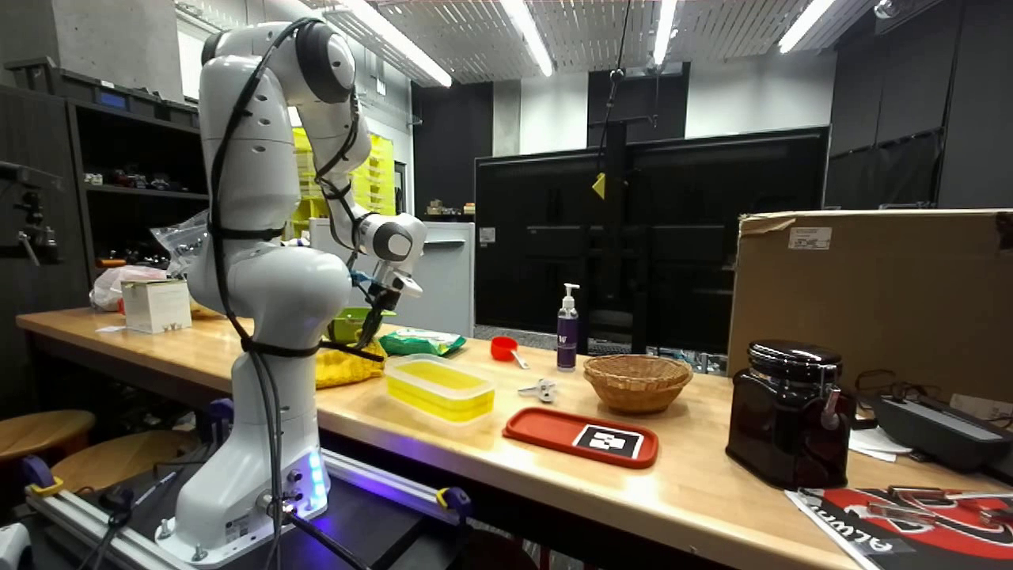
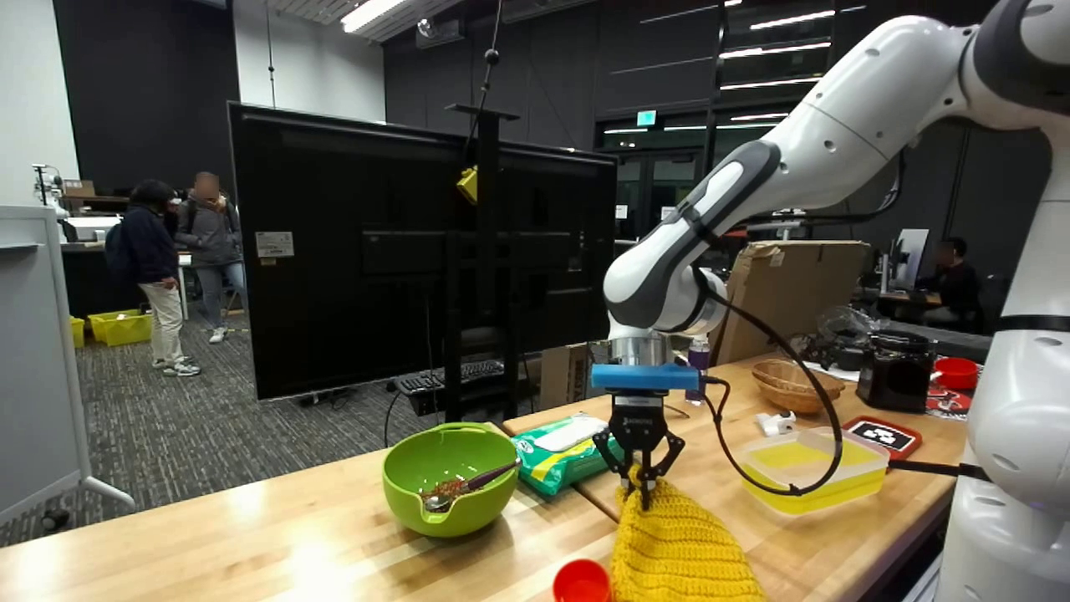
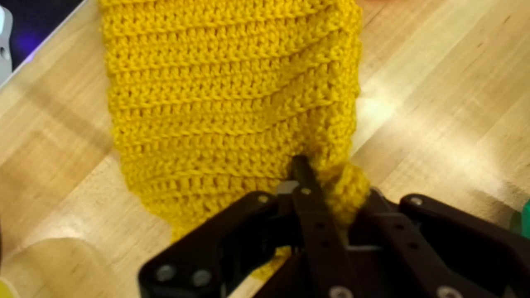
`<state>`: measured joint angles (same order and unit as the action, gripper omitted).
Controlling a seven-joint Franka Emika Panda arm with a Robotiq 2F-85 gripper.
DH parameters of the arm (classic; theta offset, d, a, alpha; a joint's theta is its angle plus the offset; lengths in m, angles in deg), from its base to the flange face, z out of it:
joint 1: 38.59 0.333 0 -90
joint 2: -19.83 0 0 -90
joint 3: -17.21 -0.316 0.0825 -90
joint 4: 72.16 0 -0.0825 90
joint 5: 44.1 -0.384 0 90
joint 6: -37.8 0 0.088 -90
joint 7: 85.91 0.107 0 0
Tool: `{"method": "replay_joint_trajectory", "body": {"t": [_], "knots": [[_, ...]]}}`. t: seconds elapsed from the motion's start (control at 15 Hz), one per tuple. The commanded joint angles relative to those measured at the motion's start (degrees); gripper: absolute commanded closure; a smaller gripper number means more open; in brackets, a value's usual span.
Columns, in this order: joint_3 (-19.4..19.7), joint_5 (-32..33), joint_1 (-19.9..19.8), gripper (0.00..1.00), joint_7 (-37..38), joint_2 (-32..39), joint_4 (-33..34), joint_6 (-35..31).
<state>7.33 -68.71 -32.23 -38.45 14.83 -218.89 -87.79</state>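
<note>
A mustard-yellow knitted cloth (image 2: 681,543) lies on the wooden table, one corner drawn up into a peak. My gripper (image 2: 639,487) points down over that peak, its fingers closed about the pinched corner. From the wrist view, the ribbed cloth (image 3: 223,91) spreads out beyond the gripper (image 3: 331,186), and a bunched fold sits between the fingers; the right fingertip is hidden behind this fold. A green bowl (image 2: 418,456) stands near the gripper, holding reddish-brown bits and a dark-handled spoon (image 2: 493,474). Close behind the gripper is a green wipes packet (image 2: 542,478).
A clear tub with yellow in it (image 1: 439,396) stands beside the cloth. Farther along are a red lid (image 1: 546,431), a wicker basket (image 1: 637,388), a pump bottle (image 1: 567,336), a black canister (image 1: 791,427) and a cardboard box (image 1: 870,293). A red scoop (image 2: 582,583) lies by the cloth.
</note>
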Motion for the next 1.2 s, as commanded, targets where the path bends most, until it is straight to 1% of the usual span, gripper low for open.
{"method": "replay_joint_trajectory", "body": {"t": [0.0, 0.2, 0.53, 0.6, 0.8, 0.93, 1.13], "knots": [[1.3, -0.7, 0.2, 0.56, -5.0, 2.8, 2.5, -1.6], [1.1, -0.7, 0.7, 0.35, -5.6, 2.1, 3.1, -1.0], [-0.3, 3.2, 2.2, 0.02, -2.1, -1.1, 3.9, 0.6], [-0.5, 3.9, 2.4, 0.00, -1.8, -1.3, 4.1, 0.9], [-1.0, 4.8, 2.8, 0.00, -0.2, -2.6, 4.2, 2.2], [-1.3, 1.9, 3.3, 0.00, 0.2, -3.8, 3.0, 2.2], [-2.0, -0.9, 3.9, 0.00, 2.8, -5.7, 0.1, 1.1]]}}
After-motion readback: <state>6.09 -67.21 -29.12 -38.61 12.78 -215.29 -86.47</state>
